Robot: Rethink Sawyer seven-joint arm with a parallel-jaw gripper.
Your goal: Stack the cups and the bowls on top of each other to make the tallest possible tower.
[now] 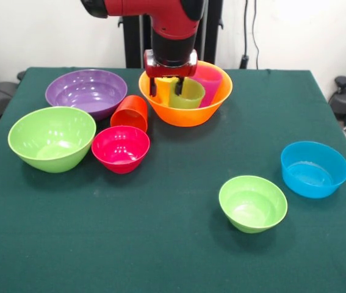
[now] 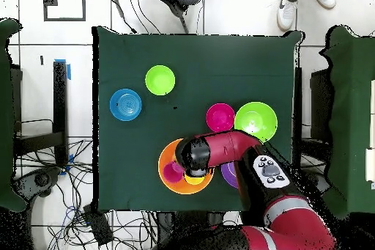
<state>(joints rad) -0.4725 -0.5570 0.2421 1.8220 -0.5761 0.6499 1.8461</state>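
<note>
Near the table's far edge, the gripper — fingers parted astride the light green cup rim in the large orange bowl — could topple neighbouring cups.

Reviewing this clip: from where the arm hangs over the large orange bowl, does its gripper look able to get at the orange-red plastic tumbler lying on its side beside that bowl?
Probably yes. The orange-red plastic tumbler lies on the cloth between the wide purple bowl and the large orange bowl, with nothing lying on it. The gripper hangs close by, over the light green tumbler.
</note>
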